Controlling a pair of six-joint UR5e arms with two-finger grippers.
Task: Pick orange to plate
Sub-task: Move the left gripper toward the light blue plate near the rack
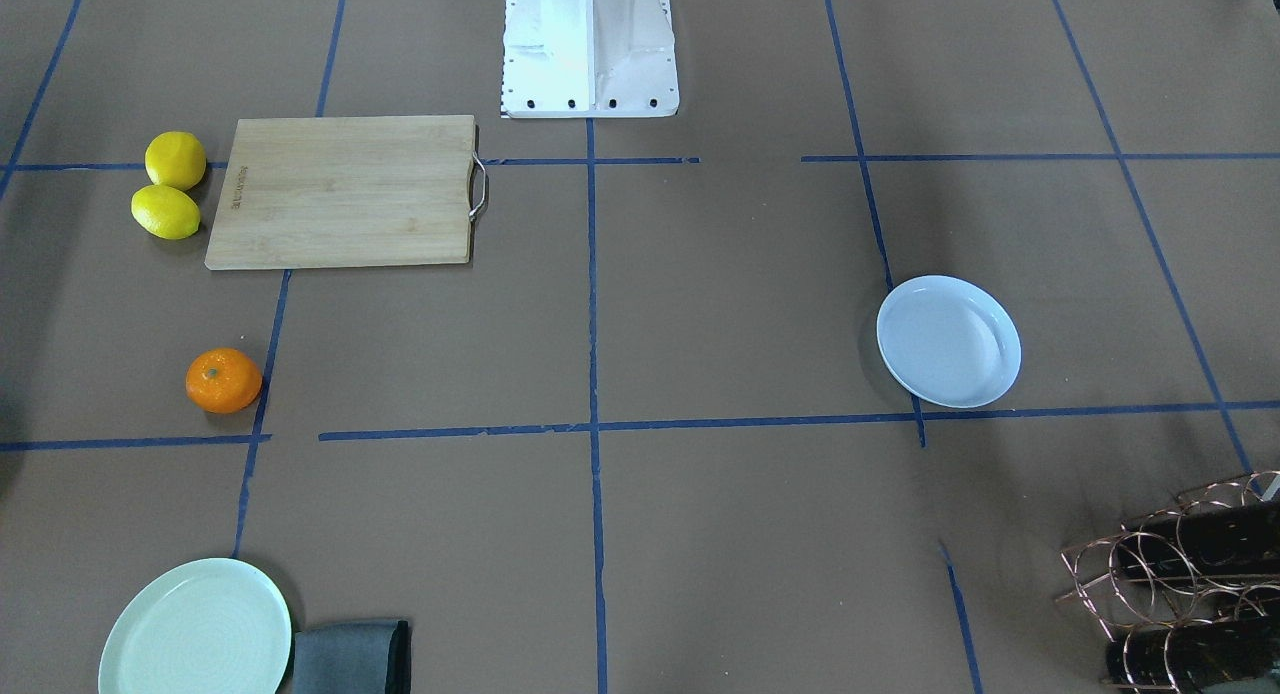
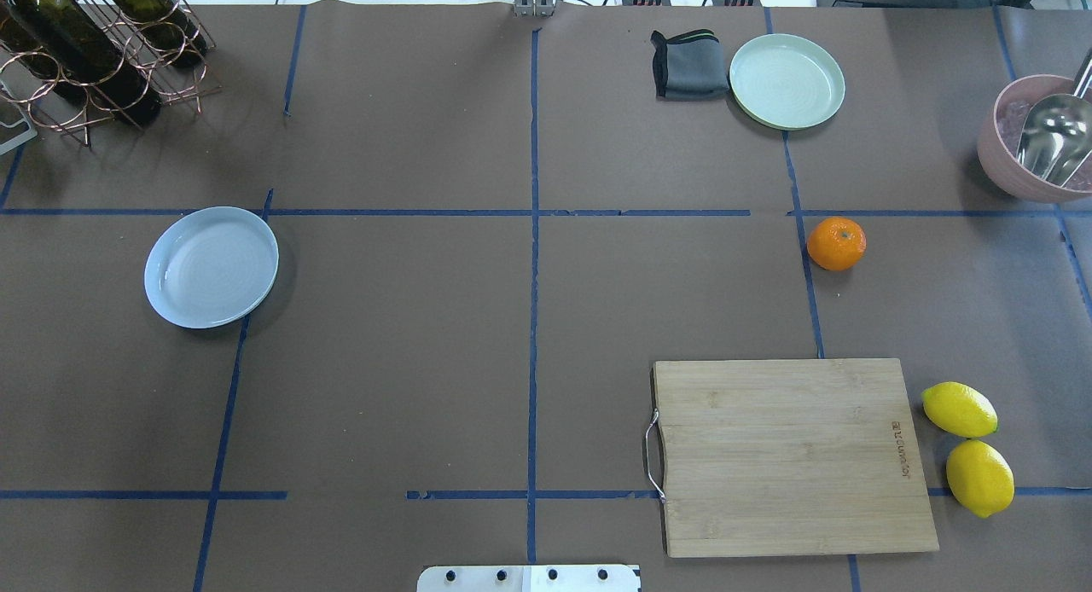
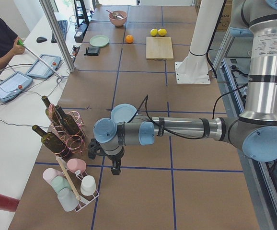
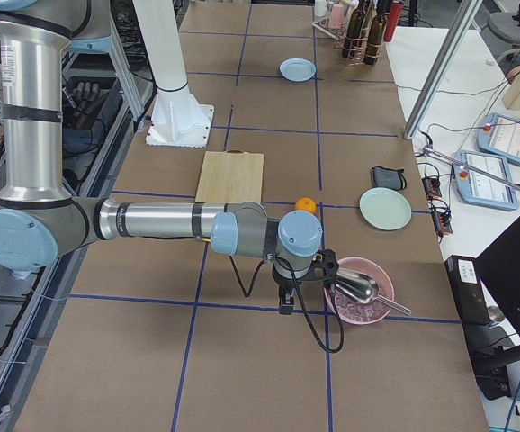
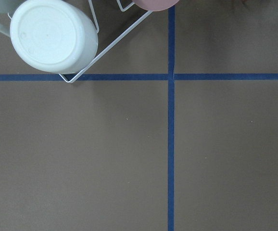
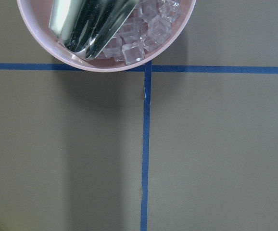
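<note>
The orange (image 2: 836, 243) lies on the brown table on my right side, beyond the cutting board; it also shows as the orange (image 1: 223, 380) at that view's left. The pale bluish-white plate (image 2: 212, 266) sits empty on my left side. My left gripper (image 3: 114, 170) hangs over the table beside a cup rack, closer to that end than the plate (image 3: 124, 113). My right gripper (image 4: 284, 306) hovers next to a pink bowl, a short way from the orange (image 4: 306, 205). Both grippers are open. Both wrist views show table, with part of the cup rack in the left one and of the pink bowl in the right.
A wooden cutting board (image 2: 793, 455) lies at the near right, with two lemons (image 2: 959, 409) beside it. A pale green plate (image 2: 787, 81) and grey cloth (image 2: 687, 64) sit far right. A pink bowl (image 2: 998, 161) of ice, a wine rack (image 2: 85, 55) and a cup rack (image 3: 74, 184) line the ends.
</note>
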